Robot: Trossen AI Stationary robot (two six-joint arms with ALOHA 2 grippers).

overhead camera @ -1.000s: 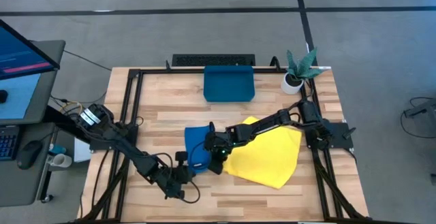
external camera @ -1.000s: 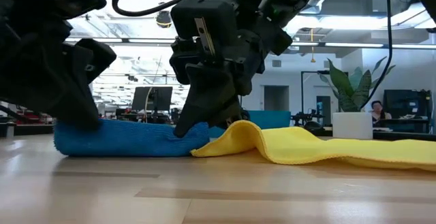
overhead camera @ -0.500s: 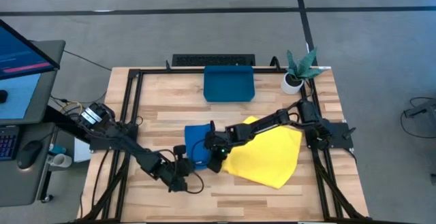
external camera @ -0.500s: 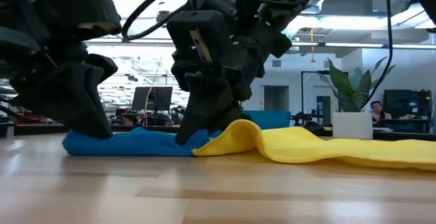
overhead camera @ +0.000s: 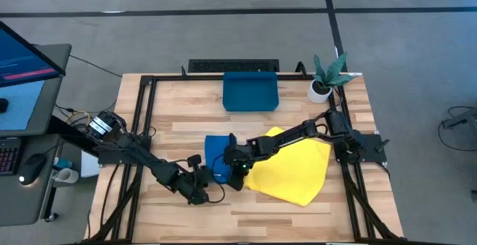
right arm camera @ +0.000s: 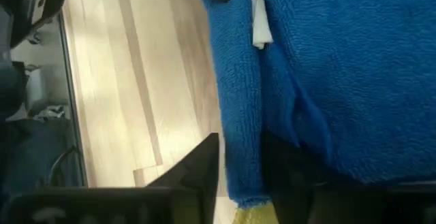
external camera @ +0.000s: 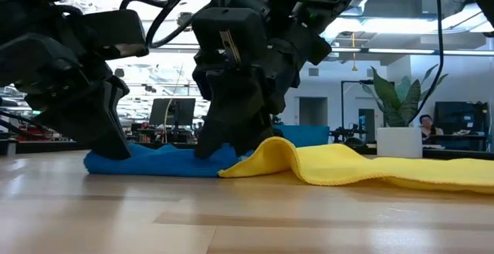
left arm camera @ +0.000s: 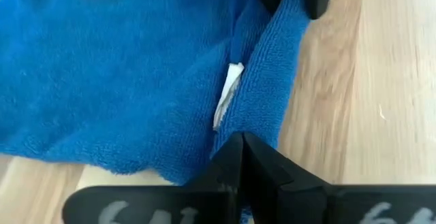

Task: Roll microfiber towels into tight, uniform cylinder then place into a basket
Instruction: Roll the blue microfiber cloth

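The blue towel (overhead camera: 217, 158) lies bunched up near the middle of the tabletop (overhead camera: 186, 126), a bit toward the front edge. Its edge is folded over, and a small white tag (left arm camera: 227, 94) pokes out of the fold. The yellow towel (overhead camera: 292, 169) lies spread flat right beside it, toward the right edge, and one hump of it touches the blue one.

The right gripper (overhead camera: 232, 167) is down on the blue towel where the two cloths meet. Its fingers (right arm camera: 204, 166) stand a little apart, with the folded blue edge between them. The left gripper (overhead camera: 201, 188) is at the front edge of the blue towel, and its fingers (left arm camera: 238, 157) are pressed together on the cloth's edge.

The basket (overhead camera: 250, 91) sits at the back edge of the tabletop, well apart from the towels. A small white pot with a green plant (overhead camera: 326, 76) stands near the back right corner.
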